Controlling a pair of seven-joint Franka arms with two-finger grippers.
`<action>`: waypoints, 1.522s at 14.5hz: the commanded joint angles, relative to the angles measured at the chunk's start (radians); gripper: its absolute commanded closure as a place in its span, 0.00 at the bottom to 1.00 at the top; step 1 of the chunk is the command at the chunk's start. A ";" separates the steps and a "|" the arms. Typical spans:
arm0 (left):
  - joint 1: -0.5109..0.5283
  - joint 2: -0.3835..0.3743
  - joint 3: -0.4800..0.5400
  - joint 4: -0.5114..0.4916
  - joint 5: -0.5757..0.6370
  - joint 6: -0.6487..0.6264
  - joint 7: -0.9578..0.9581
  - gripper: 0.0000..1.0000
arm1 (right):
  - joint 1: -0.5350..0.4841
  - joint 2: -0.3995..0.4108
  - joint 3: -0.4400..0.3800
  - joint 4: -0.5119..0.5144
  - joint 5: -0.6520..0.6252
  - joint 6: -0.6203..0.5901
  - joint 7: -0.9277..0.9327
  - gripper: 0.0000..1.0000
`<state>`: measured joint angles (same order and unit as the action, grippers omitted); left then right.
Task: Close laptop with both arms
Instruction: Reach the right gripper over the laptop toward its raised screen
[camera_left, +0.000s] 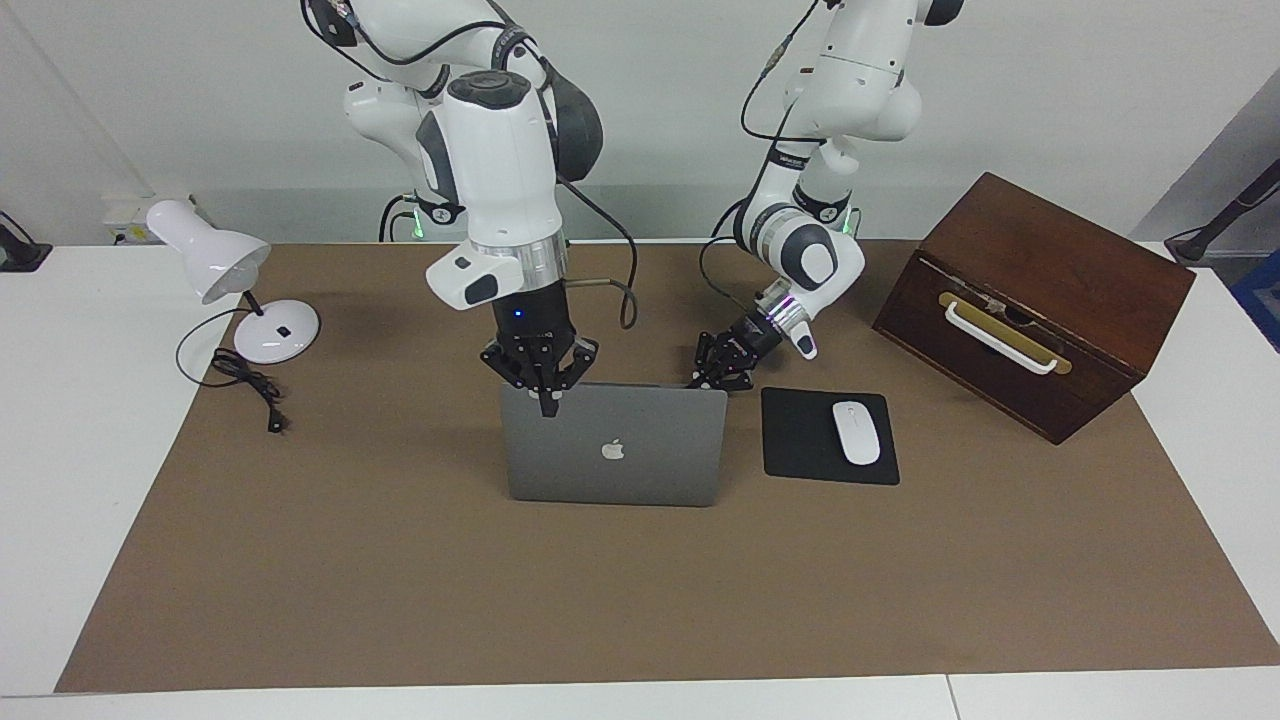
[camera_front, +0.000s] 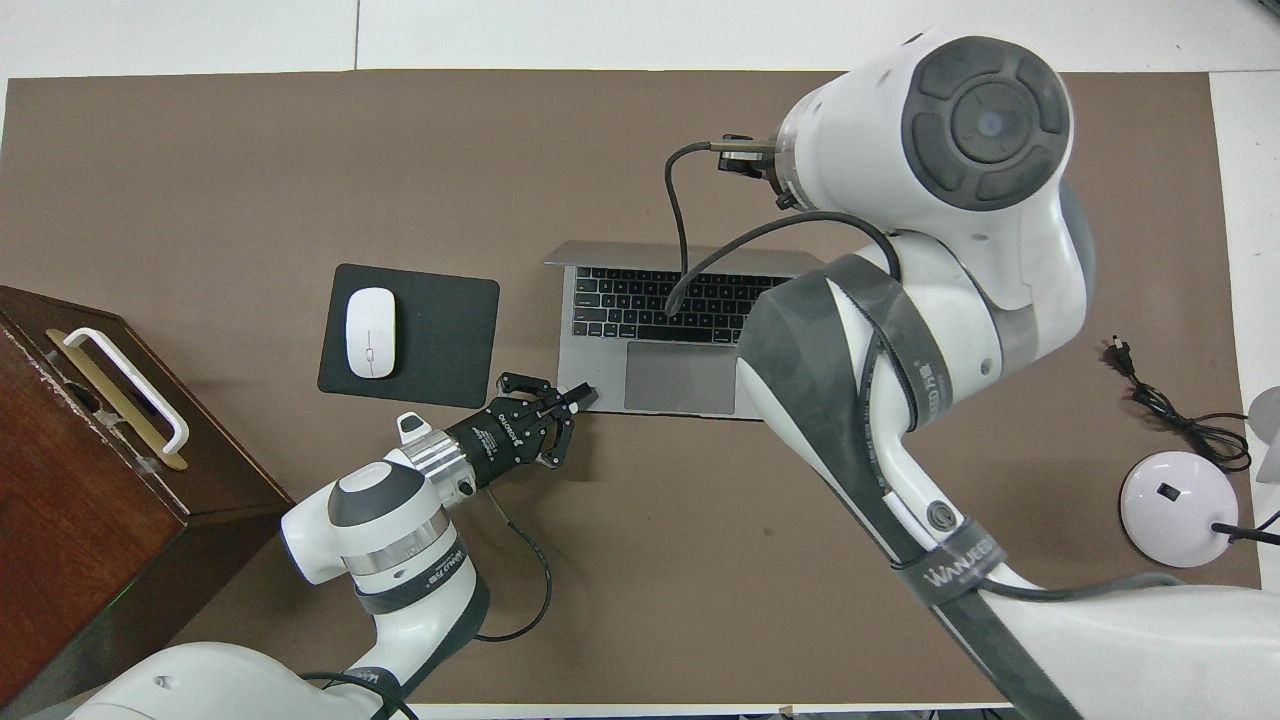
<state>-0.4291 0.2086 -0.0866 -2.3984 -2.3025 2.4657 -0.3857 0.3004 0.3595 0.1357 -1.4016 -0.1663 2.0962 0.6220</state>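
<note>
The silver-grey laptop (camera_left: 615, 450) stands open in the middle of the brown mat, its lid upright with the Apple logo showing; its keyboard shows in the overhead view (camera_front: 650, 300). My right gripper (camera_left: 547, 402) points straight down, shut, its tips at the lid's top edge near the corner toward the right arm's end. In the overhead view the right arm's own body hides it. My left gripper (camera_left: 722, 376) is shut and low, its tip at the base's corner nearest the robots toward the left arm's end; the overhead view shows it there too (camera_front: 575, 398).
A black mousepad (camera_left: 800, 440) with a white mouse (camera_left: 856, 432) lies beside the laptop toward the left arm's end. A brown wooden box (camera_left: 1040, 290) stands at that end. A white desk lamp (camera_left: 210, 262) and its cable (camera_left: 250, 385) are at the right arm's end.
</note>
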 joint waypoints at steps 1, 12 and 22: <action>0.007 0.058 0.021 0.021 -0.032 0.059 0.041 1.00 | 0.012 0.087 0.001 0.105 -0.028 -0.002 0.008 1.00; 0.007 0.058 0.021 0.021 -0.032 0.061 0.048 1.00 | 0.077 0.165 0.004 0.104 -0.024 -0.041 0.114 1.00; 0.010 0.058 0.021 0.021 -0.032 0.062 0.048 1.00 | 0.103 0.167 0.005 0.044 -0.015 -0.073 0.133 1.00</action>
<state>-0.4292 0.2086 -0.0867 -2.3983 -2.3029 2.4662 -0.3857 0.4018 0.5319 0.1364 -1.3495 -0.1821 2.0406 0.7242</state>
